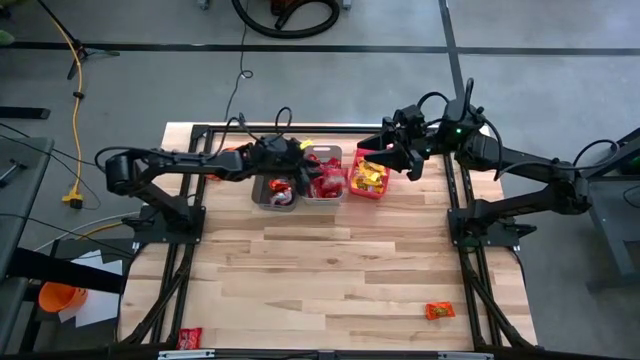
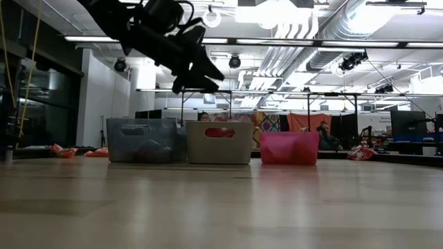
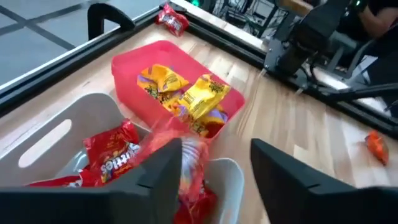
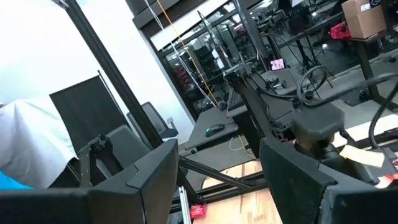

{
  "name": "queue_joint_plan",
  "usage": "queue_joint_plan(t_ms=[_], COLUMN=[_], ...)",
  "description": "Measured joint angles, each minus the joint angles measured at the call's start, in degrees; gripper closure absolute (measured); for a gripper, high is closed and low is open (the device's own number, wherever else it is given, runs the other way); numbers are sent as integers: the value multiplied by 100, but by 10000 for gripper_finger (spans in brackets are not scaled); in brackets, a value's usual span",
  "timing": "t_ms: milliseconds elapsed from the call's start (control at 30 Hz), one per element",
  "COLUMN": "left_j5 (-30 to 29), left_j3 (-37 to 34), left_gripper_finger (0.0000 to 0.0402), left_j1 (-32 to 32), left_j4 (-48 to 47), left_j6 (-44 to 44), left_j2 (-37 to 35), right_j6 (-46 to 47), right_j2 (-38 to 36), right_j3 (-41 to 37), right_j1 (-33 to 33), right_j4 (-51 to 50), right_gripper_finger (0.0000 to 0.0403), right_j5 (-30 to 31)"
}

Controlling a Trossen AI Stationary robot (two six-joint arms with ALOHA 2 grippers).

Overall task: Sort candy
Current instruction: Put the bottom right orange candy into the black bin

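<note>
**Left gripper over the bins, fingers apart, red candy dropping below it**

Left gripper (image 1: 298, 162) hangs above the grey bin (image 1: 275, 190) and middle bin (image 1: 322, 186) at the far side of the table (image 1: 340, 270). Left wrist view: fingers spread, nothing between the pads; a blurred red candy (image 3: 186, 158) sits just under them, looks like it's falling into the bin below. I can't tell which of the two bins it lands in.

Right gripper (image 1: 400, 152) hovers just beyond the pink bin (image 1: 368, 178), fingers apart, nothing in them.

Sorted so far: red packs in the middle bin (image 3: 109, 158), yellow packs (image 3: 202, 99) in the pink bin.

Loose pieces left:
- orange candy (image 1: 440, 311) on the near right of the table, long axis roughly across the table. Well away from both grippers, on the right arm's side, so my call is the right arm takes it.
- red candy (image 1: 188, 338) at the near left edge, close to the frame rail. Left arm's side; tight against the edge, approach from the table centre.

Bare wood between bins and near edge, so there's open room to travel.
</note>
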Motion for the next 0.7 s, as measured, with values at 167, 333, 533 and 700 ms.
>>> queue_joint_plan(t_ms=[167, 333, 533, 700], left_j5=[287, 1202, 1084, -20], left_j3=[-2, 0, 0, 0], left_gripper_finger=[181, 175, 174, 174], left_j1=[11, -79, -716, -1500], left_j4=[44, 137, 305, 305], left_j6=[-626, -1227, -1330, -945], left_j2=[-495, -1266, -2323, -2966], right_j6=[-96, -224, -344, -354], right_j2=[-11, -15, -17, -17], right_j3=[0, 0, 0, 0], right_j1=[0, -2, 59, 245], right_j4=[-4, -83, -425, -982], right_gripper_finger=[181, 181, 181, 181], right_j5=[-4, -19, -17, -20])
